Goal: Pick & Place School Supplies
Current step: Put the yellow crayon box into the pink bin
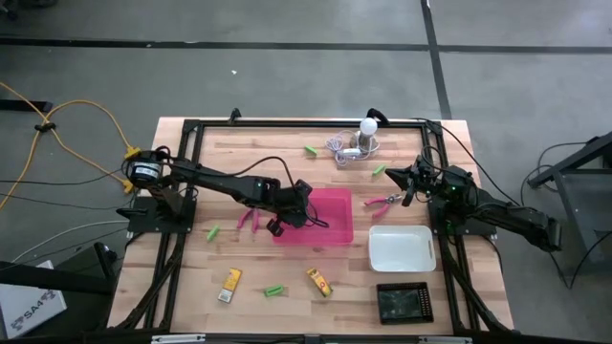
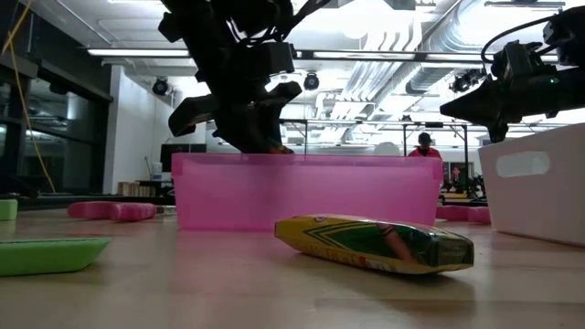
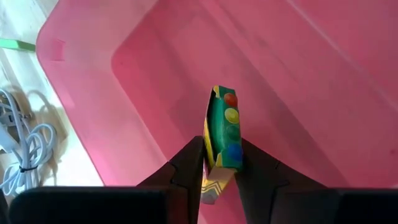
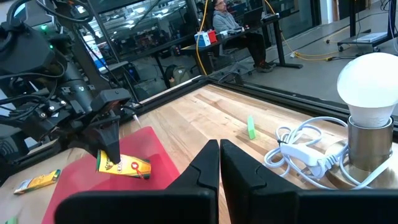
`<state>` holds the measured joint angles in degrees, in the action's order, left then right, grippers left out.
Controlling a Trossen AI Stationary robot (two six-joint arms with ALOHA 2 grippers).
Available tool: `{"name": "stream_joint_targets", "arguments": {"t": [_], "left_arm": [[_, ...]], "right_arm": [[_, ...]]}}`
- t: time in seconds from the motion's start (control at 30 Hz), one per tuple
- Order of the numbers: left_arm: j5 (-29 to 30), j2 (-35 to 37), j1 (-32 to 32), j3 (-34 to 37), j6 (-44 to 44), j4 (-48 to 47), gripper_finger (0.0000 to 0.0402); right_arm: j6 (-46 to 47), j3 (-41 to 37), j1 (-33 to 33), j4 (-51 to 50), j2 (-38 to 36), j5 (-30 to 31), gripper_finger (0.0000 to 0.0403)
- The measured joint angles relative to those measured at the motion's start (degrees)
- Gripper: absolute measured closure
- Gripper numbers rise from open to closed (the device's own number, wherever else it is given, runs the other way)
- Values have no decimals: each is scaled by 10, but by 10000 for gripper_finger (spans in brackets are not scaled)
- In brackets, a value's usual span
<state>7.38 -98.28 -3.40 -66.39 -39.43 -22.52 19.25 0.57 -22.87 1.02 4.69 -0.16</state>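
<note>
1 crayon box (image 3: 224, 129) | grasped by left gripper (image 3: 219, 163) over pink tray (image 3: 93, 81), for depositing | right gripper (image 4: 219, 163) clenched, empty, waiting.

A yellow-green crayon box (image 3: 222, 134) is hanging over the pink tray; two boxes (image 1: 319, 282), green sticks (image 1: 275, 290) and pink scissors (image 1: 384, 202) are lying scattered.

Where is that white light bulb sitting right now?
In the high view, the white round light bulb stands at the table's far edge, right of centre, beside its coiled grey cord.
</note>
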Motion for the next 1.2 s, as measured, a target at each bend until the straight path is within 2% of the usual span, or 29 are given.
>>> {"name": "stream_joint_targets", "arguments": {"t": [0.23, 0.37, 0.77, 1.2], "left_arm": [[-2, 0, 0, 0, 23, -5, 320], [-23, 0, 0, 0, 47, -13, 316], [-34, 0, -10, 0, 79, -15, 238], [-31, 2, -18, 0, 90, -7, 234]], "right_arm": [[0, 0, 0, 0, 0, 0, 400], [0, 0, 0, 0, 0, 0, 400], [0, 0, 0, 0, 0, 0, 400], [0, 0, 0, 0, 0, 0, 400]]}}
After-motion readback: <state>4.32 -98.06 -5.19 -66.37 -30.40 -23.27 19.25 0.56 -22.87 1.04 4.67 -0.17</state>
